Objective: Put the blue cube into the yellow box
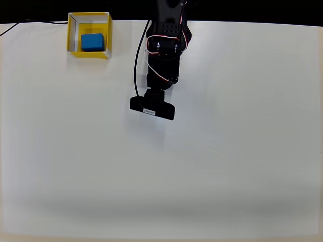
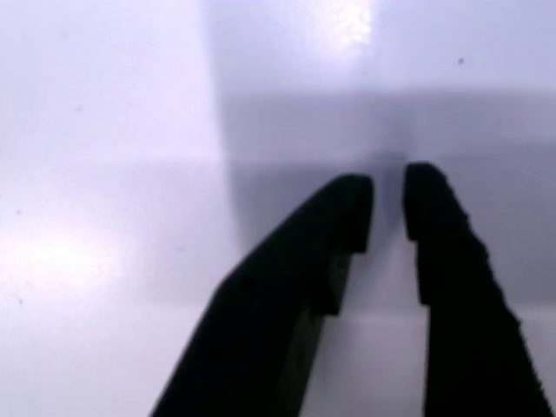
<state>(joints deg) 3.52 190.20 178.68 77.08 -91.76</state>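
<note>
In the overhead view the blue cube [image 1: 92,42] lies on the floor of the yellow box [image 1: 71,35] at the table's far left corner. The black arm [image 1: 162,55] reaches down from the far edge, well to the right of the box. Its wrist camera bar [image 1: 152,108] covers the fingers from above. In the wrist view my gripper [image 2: 388,187] hangs over bare white table. Its two dark fingers [image 2: 347,208] stand almost together, with a thin slit between them and nothing held.
A black cable [image 1: 136,60] runs along the arm's left side, and another thin cable [image 1: 30,21] lies at the far left edge. White table [image 1: 202,166] stretches in front of and to the right of the arm.
</note>
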